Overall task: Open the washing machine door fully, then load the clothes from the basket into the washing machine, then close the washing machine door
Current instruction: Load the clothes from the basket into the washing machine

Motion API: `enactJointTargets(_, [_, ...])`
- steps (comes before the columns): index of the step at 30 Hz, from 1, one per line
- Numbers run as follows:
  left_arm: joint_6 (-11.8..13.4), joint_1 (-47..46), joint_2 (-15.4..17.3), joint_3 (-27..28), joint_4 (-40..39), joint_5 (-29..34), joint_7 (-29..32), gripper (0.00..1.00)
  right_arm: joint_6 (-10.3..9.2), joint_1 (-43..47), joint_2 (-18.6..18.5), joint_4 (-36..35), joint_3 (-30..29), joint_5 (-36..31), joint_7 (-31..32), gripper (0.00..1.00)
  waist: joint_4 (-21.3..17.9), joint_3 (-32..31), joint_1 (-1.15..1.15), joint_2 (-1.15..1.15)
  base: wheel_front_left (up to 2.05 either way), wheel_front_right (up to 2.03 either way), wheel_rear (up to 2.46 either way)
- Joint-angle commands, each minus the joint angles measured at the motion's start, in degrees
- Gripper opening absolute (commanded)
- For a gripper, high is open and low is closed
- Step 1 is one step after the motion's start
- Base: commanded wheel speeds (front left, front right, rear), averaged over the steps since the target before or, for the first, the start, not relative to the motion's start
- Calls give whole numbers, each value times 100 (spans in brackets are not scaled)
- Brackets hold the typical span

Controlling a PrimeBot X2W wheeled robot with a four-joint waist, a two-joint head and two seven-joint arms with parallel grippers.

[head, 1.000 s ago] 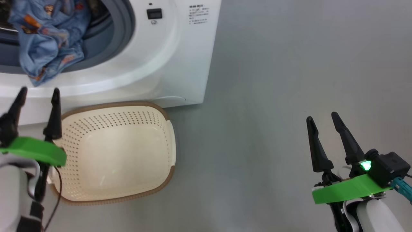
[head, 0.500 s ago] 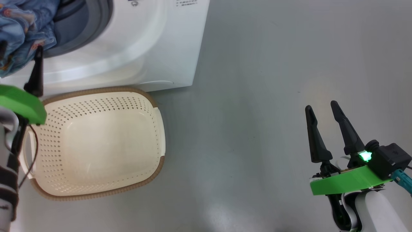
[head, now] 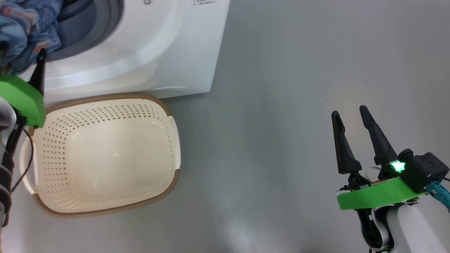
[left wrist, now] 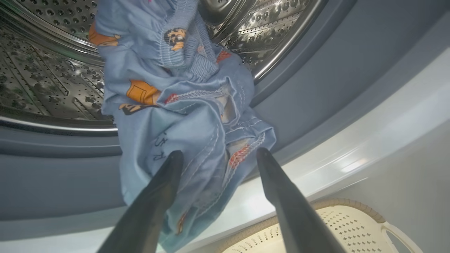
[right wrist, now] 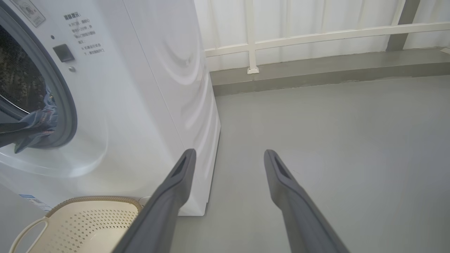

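The washing machine (head: 165,52) stands at the upper left with its drum (left wrist: 45,84) open; its door is out of view. Light blue clothes (left wrist: 182,105) with orange prints hang from the drum over the grey seal (left wrist: 316,77). My left gripper (left wrist: 218,153) is open right at their lower end, with the cloth hanging between and behind its fingers. One left finger (head: 39,72) shows beside the clothes (head: 24,31). The cream basket (head: 168,116) on the floor below holds nothing. My right gripper (head: 351,114) is open over bare floor, far right of the machine.
The grey floor (head: 281,88) stretches to the right of the machine. In the right wrist view a white railing (right wrist: 316,35) and a low kerb (right wrist: 316,73) run along the far wall behind the right gripper (right wrist: 229,151). The basket (right wrist: 88,218) sits against the machine's front.
The head camera has swung, shifting the whole picture. My left gripper has moved forward to the hanging clothes. The right gripper has barely moved.
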Motion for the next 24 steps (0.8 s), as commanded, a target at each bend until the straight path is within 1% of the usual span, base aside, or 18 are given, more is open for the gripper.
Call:
enactJointTargets(1, [3, -165, 336, 27, -20, -32, 2, 100, 25, -31, -27, -135, 147, -25, -46, 100, -20, 6, 0, 0, 0, 0, 0])
enactJointTargets(9, [3, -398, 483, -366, 331, -66, -38, 100, 25, -27, -41, -151, 192, -11, -46, 100, -141, 13, 0, 0, 0, 0, 0])
enactJointTargets(18, [3, -502, 558, -558, 600, -84, -62, 100, 25, -1, -48, -140, 250, -2, -46, 100, -253, -38, 0, 0, 0, 0, 0])
enactJointTargets(19, [3, -503, 560, -576, 618, -86, -63, 78, 25, 4, -49, -142, 250, -3, -46, 100, -261, -45, 0, 0, 0, 0, 0])
enactJointTargets(20, [3, -506, 561, -590, 633, -92, -70, 49, 25, 9, -50, -146, 248, -4, -46, 100, -267, -49, 0, 0, 0, 0, 0])
enactJointTargets(22, [3, -512, 575, -623, 659, -89, -97, 22, 25, 10, -49, -148, 250, -5, -46, 100, -282, -59, 0, 0, 0, 0, 0])
enactJointTargets(23, [8, -511, 583, -632, 670, -89, -121, 11, 25, 11, -49, -146, 254, -4, -46, 100, -290, -69, 0, 0, 0, 0, 0])
enactJointTargets(24, [13, -505, 585, -641, 681, -92, -140, 5, 25, 16, -51, -145, 258, -3, -46, 100, -297, -82, 0, 0, 0, 0, 0])
